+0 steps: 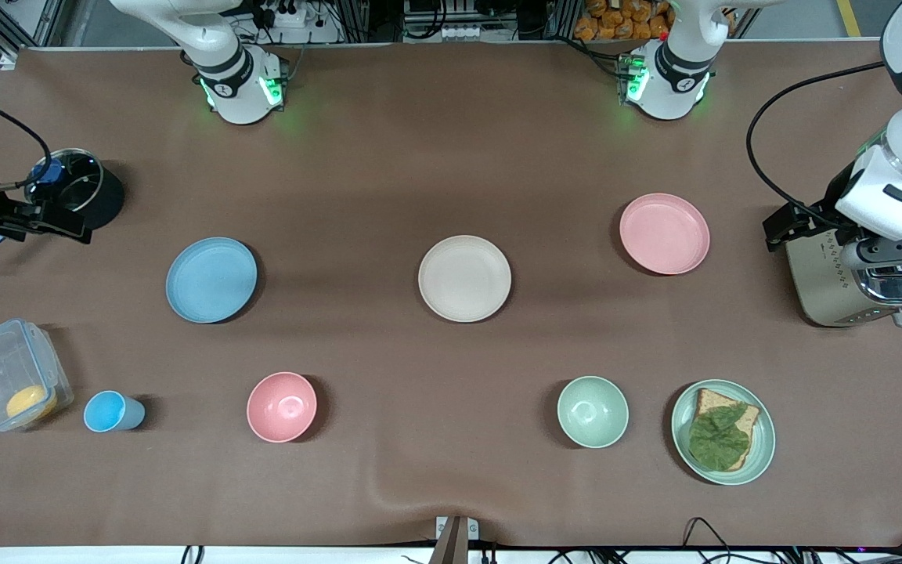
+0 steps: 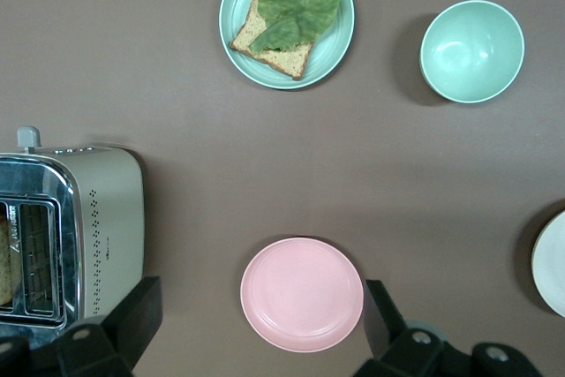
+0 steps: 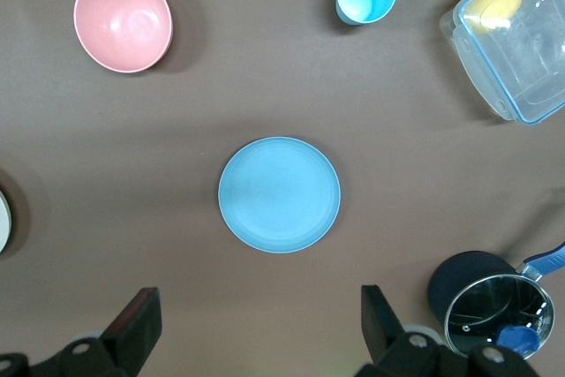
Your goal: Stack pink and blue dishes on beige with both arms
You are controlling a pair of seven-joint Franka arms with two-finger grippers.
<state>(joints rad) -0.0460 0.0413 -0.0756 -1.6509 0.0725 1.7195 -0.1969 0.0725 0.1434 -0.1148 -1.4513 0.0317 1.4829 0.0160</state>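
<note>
Front view: brown table cover point(image 1: 435, 172), matte, with a wrinkle at the camera edge; room around all three plates. Beige plate point(image 1: 464, 278) mid-table. Blue plate point(image 1: 211, 280) toward the right arm's end, pink plate point(image 1: 664, 233) toward the left arm's end, both well apart from beige. Judged light, stiff, smooth; low rims, so pinch at the rim edge. Left gripper point(image 2: 260, 328) over pink, fingers spread. Right gripper point(image 3: 260, 328) over blue, fingers spread. Nothing held.
</note>
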